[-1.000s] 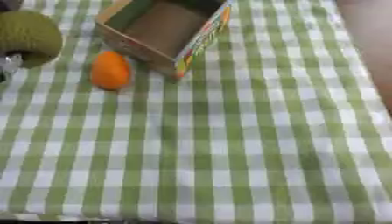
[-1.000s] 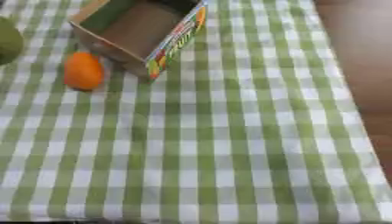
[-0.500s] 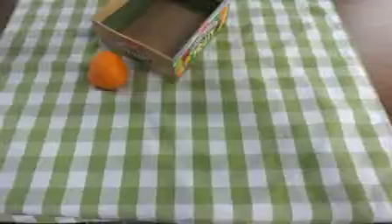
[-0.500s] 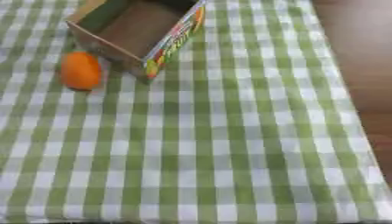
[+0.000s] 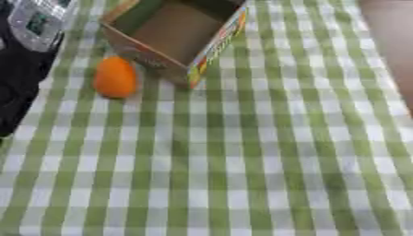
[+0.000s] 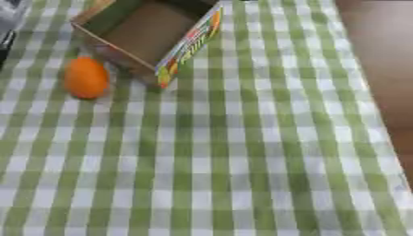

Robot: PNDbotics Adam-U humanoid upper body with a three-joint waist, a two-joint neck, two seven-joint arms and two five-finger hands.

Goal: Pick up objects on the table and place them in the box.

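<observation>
Left eye view, silver-and-black left arm at upper left edge, fingers' state cannot be told, smooth orange oval object on green-checked cloth tabletop, just left of open cardboard box; right eye view, box's printed side faces right, brown interior bare.

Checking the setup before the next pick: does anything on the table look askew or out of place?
The open cardboard box sits turned at an angle to the green-and-white checked tablecloth. The orange, egg-shaped object lies outside it, beside its left wall. Nothing looks spilled or damaged.
</observation>
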